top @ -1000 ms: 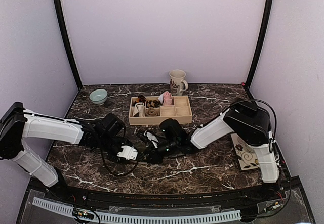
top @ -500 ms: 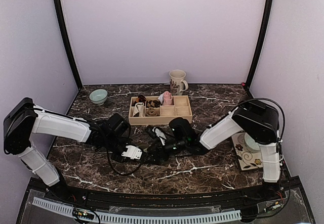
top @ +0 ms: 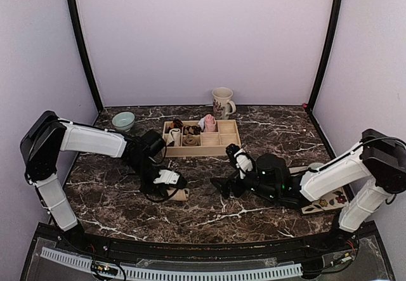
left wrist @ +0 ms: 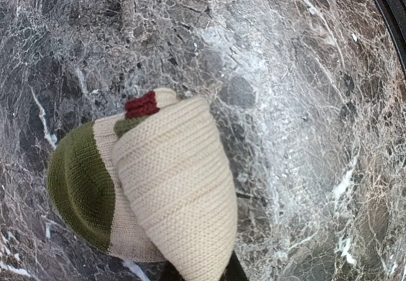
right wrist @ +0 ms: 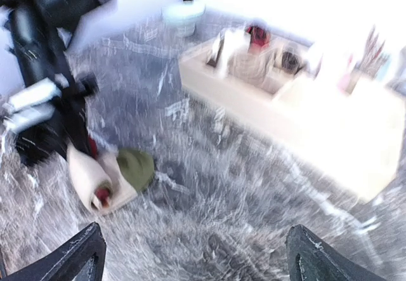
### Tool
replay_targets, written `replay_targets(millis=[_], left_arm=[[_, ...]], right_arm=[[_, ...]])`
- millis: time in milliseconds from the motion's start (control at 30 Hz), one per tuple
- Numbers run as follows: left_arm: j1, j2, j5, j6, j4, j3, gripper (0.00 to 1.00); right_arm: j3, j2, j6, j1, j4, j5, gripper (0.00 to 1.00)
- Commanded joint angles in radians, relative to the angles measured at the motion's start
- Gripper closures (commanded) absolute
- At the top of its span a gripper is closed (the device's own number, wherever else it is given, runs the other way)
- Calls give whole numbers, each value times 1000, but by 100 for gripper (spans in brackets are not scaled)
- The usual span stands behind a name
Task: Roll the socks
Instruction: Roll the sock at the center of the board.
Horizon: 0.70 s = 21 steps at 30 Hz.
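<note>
The right hand (top: 223,186) has let go and drawn back rightward, fingers spread wide, leaving the partly rolled cream-and-green sock (left wrist: 158,186) pinched in the left hand (top: 175,188), low on the marble surface (top: 266,143) near the wooden tray (top: 209,146), its green end still lying flat and loose.

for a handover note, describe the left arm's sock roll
On the table, look in front of the wooden tray. The sock roll at the left end effector is cream with a green end and red trim, the only roll outside the tray.
</note>
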Motion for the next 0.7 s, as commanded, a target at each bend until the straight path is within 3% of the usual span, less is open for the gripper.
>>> replay_targets(millis=[0,167,333,433,500,667], left_arm=[[10,113,35,19,-180,56,100],[16,200,23,48,-264,130,100],[15,264,-11,67,-320,194,100],[15,301,-7,70,-369,231,100],[16,322,-4,76,-391,248,100],[15,396,11,83,-495,310,100]], right_arm=[[-61,-138,-73,76,44,262,1],[-169,-219,131,79,155,458,1],[-155,-290,76,69,58,607,1],[-195,-289,103,58,94,477,1],[-198,-247,12,76,130,326,1],[-78,-173,-266,231,56,438,1]])
